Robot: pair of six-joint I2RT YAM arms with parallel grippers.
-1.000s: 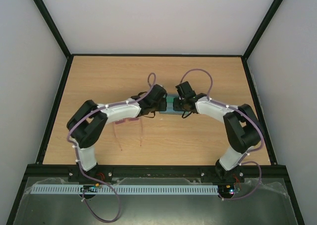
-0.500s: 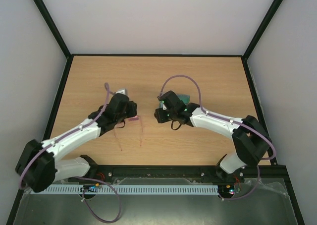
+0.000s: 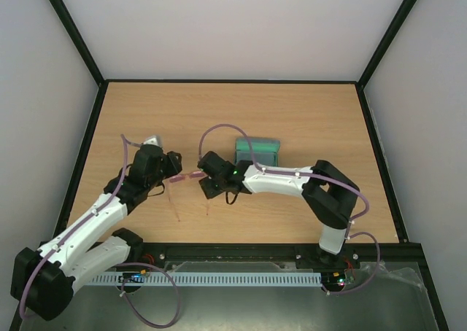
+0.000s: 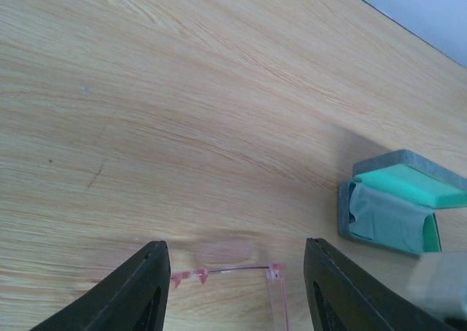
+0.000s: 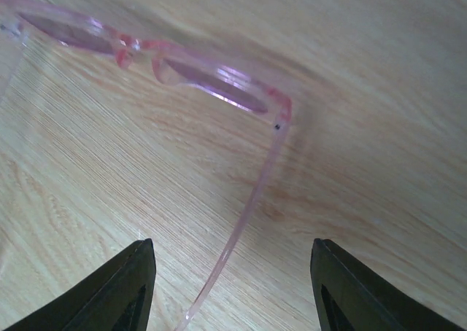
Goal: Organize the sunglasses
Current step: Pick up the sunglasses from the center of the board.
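Observation:
The pink sunglasses (image 3: 188,177) lie open on the table, their two thin arms pointing toward the near edge. My left gripper (image 3: 173,171) is open just left of them. In the left wrist view only the right half of the frame's front (image 4: 226,272) shows between the fingers (image 4: 142,291) of the left gripper (image 4: 235,247). My right gripper (image 3: 203,178) is open at the glasses' right end. In the right wrist view the lenses (image 5: 197,72) lie ahead of the right gripper (image 5: 233,243), and one arm (image 5: 248,214) runs down between its fingers, untouched.
The grey-blue case (image 3: 257,153) stands open behind the right arm, green inside. In the left wrist view (image 4: 398,211) a light blue cloth (image 4: 383,218) lies in it. Black frame rails edge the table.
Both grippers left the case and swung left and nearer, down to the sunglasses. The left arm now reaches in from the left. The case is uncovered.

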